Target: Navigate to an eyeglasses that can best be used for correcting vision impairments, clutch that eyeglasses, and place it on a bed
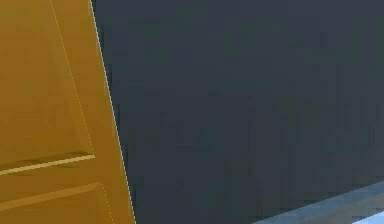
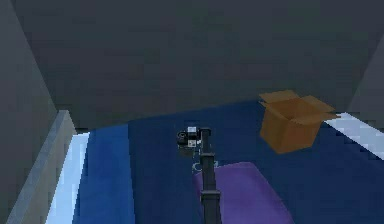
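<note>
One gripper hangs over bed middle; cardboard box on bed's far corner. Finger state, any load: cannot tell. Eyeglasses too small to make out. Step likely placing. Next: set eyeglasses down on bed cover.

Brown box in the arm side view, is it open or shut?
It looks open: the brown box stands upright on the blue surface, its top flaps spread outward.
</note>
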